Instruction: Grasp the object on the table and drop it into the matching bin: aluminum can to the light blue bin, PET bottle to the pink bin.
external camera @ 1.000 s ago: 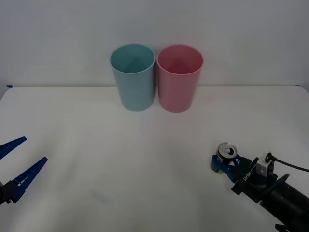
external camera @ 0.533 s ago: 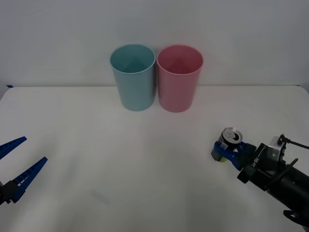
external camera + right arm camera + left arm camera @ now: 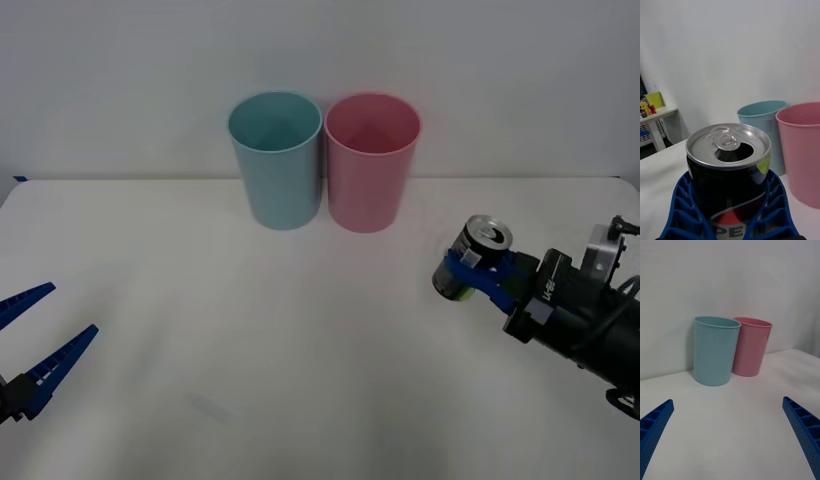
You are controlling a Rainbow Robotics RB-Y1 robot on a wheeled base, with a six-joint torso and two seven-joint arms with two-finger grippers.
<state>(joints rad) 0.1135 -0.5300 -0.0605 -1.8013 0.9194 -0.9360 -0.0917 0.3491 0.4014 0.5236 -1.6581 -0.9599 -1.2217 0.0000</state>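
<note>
The dark aluminum can (image 3: 472, 258) with a silver pull-tab top hangs tilted above the white table (image 3: 250, 330) at the right, held in my right gripper (image 3: 478, 270), whose blue fingers are shut on its sides. In the right wrist view the can (image 3: 729, 168) sits between the blue fingers (image 3: 681, 210), with both bins beyond it. The light blue bin (image 3: 276, 158) and the pink bin (image 3: 371, 160) stand side by side at the far middle of the table. My left gripper (image 3: 30, 345) waits open at the left edge, high over the table.
A plain white wall rises behind the bins. The table's right edge lies near my right arm (image 3: 585, 320). In the right wrist view a small side table (image 3: 655, 116) with coloured items stands in the room beyond.
My right gripper has lifted the can off the table and carried it up and slightly farther away, tilting it. The left gripper has stayed still.
</note>
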